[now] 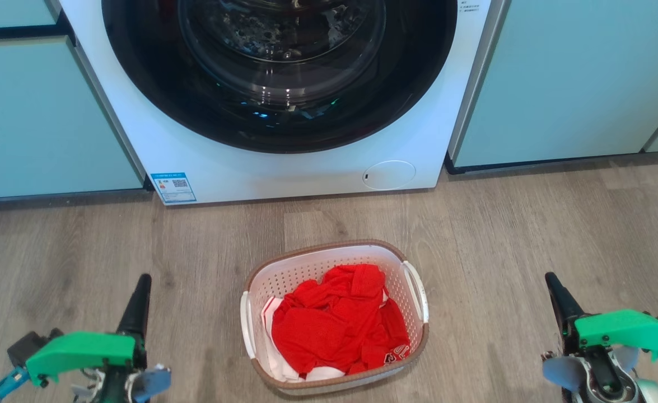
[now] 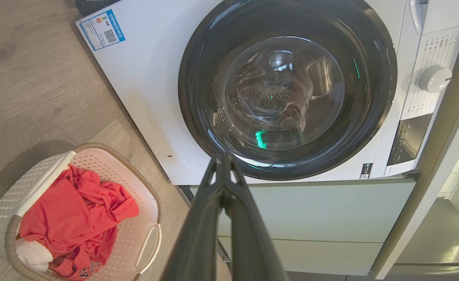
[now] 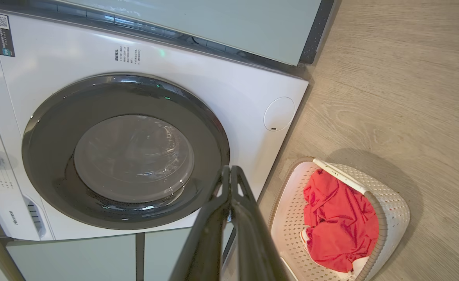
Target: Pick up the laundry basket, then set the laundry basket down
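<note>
Laundry basket [image 1: 329, 244] stands on the wooden floor [image 1: 530, 224] before the white washing machine [image 1: 306, 173], between the left gripper [image 1: 143, 282] and the right gripper [image 1: 553, 282], apart from both. Each gripper has its two dark fingers pressed together on nothing. A crumpled red garment [image 1: 340, 319] lies inside. From the left wrist, the basket is at lower left, with a white cloth [image 2: 34, 253] under the red one. From the right wrist, it sits at lower right, near the machine's corner.

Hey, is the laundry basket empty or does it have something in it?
Not empty. The laundry basket stands upright on the floor, holding a crumpled red garment with some white cloth under it.
</note>
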### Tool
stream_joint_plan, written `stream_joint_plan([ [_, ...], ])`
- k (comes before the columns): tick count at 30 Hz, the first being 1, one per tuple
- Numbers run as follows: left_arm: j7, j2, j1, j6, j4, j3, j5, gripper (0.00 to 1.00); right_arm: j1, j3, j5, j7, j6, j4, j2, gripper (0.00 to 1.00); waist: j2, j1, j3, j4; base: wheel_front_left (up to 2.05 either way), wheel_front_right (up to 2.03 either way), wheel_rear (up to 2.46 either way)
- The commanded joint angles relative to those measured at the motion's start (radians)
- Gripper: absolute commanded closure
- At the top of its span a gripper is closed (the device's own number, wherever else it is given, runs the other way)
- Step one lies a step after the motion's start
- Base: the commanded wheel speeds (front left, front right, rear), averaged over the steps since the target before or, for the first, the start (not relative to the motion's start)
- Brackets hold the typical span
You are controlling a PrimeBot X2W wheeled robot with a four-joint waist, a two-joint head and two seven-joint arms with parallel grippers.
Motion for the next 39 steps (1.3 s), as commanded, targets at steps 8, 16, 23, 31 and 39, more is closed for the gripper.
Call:
stream_joint_plan([
  [8,0.031,0.017,-0.089,-0.024,-0.027,0.053,-0.116,1.00,-0.058,-0.004,0.118,0.032,0.002,-0.047,-0.022,1.00,0.0000,0.0000,0.001,0.003,0.00,0.00,0.00],
  [16,0.055,0.018,-0.110,-0.038,-0.024,0.067,-0.206,1.00,-0.065,-0.018,0.209,0.056,0.002,-0.054,-0.022,1.00,0.0000,0.0000,0.002,0.006,0.00,0.00,0.00],
  [23,0.063,0.017,-0.116,-0.043,-0.023,0.072,-0.231,1.00,-0.067,-0.024,0.235,0.065,0.003,-0.056,-0.021,1.00,0.0000,0.0000,0.002,0.007,0.00,0.00,0.00],
  [31,0.065,0.016,-0.116,-0.043,-0.022,0.074,-0.230,1.00,-0.067,-0.026,0.233,0.067,0.003,-0.055,-0.019,1.00,0.0000,0.0000,0.002,0.007,0.00,0.00,0.00],
  [39,0.066,0.014,-0.117,-0.043,-0.022,0.075,-0.228,1.00,-0.067,-0.029,0.231,0.068,0.003,-0.055,-0.018,1.00,0.0000,0.0000,0.002,0.007,0.00,0.00,0.00],
])
